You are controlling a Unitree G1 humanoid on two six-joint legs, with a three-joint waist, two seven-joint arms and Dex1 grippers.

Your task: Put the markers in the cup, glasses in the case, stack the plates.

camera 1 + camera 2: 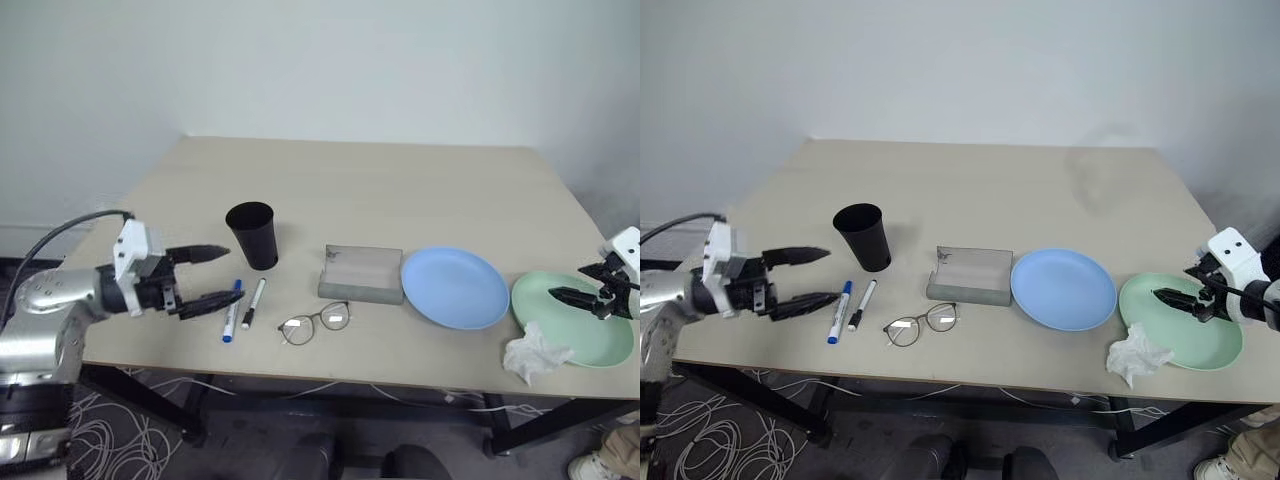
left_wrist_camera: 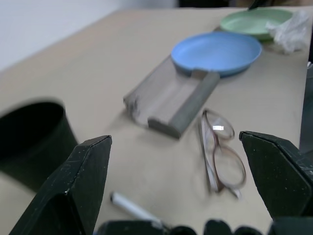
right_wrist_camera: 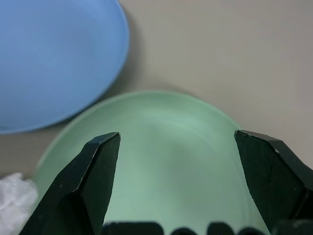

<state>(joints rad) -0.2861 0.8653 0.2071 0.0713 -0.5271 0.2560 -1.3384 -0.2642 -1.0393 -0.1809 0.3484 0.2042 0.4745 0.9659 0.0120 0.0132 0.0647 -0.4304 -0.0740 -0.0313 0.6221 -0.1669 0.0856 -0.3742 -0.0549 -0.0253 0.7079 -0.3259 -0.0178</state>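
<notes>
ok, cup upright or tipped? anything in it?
Upright: the cup stands on its base, mouth up. Both markers lie on the table beside it. Inside: cannot tell.

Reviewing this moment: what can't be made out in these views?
- Whether the open right hand touches the round pale mint green plastic plate: head views too small, right wrist view gives no depth.
- Tall tapered matte black plastic cup: blurred, cut off by the left wrist view's edge.
- Slim white black-capped marker: partly hidden in the left wrist view behind the open left hand.
</notes>
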